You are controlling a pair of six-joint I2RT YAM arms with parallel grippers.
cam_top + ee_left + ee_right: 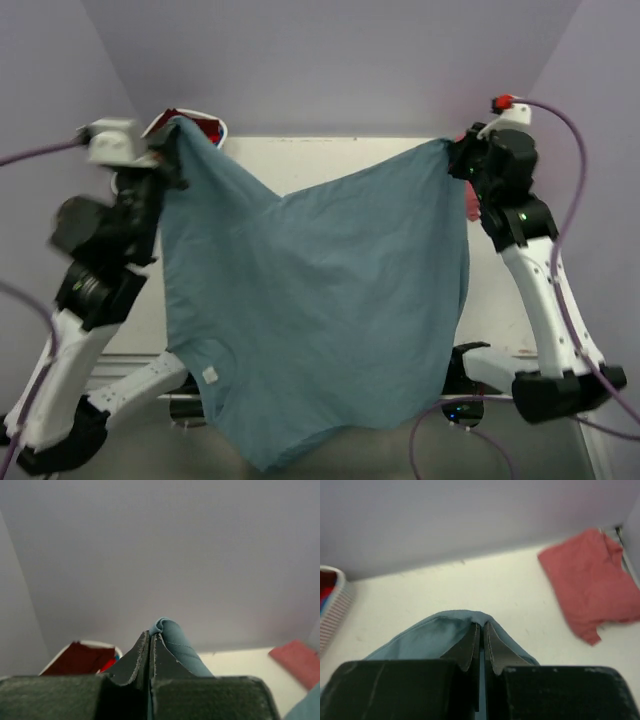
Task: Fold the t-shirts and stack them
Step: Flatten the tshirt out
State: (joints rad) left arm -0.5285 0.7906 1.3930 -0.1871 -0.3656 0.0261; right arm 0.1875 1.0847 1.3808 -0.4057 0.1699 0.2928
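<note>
A large slate teal-blue t-shirt [310, 310] hangs spread in the air between both arms, its lower end drooping toward the near edge. My left gripper [172, 143] is shut on its upper left corner, and the blue cloth [172, 640] pokes out past the closed fingertips. At the upper right corner my right gripper [458, 160] is shut on the hem, with cloth [432, 637] draped over its fingers. A salmon-red t-shirt [592, 580] lies folded on the table at the far right, mostly hidden behind the right arm in the top view.
A white oval basket [205, 125] stands at the back left behind the left gripper, holding dark maroon [80, 659], red and blue cloth. The white table [330, 160] runs to the back wall. Purple cables trail from both arms.
</note>
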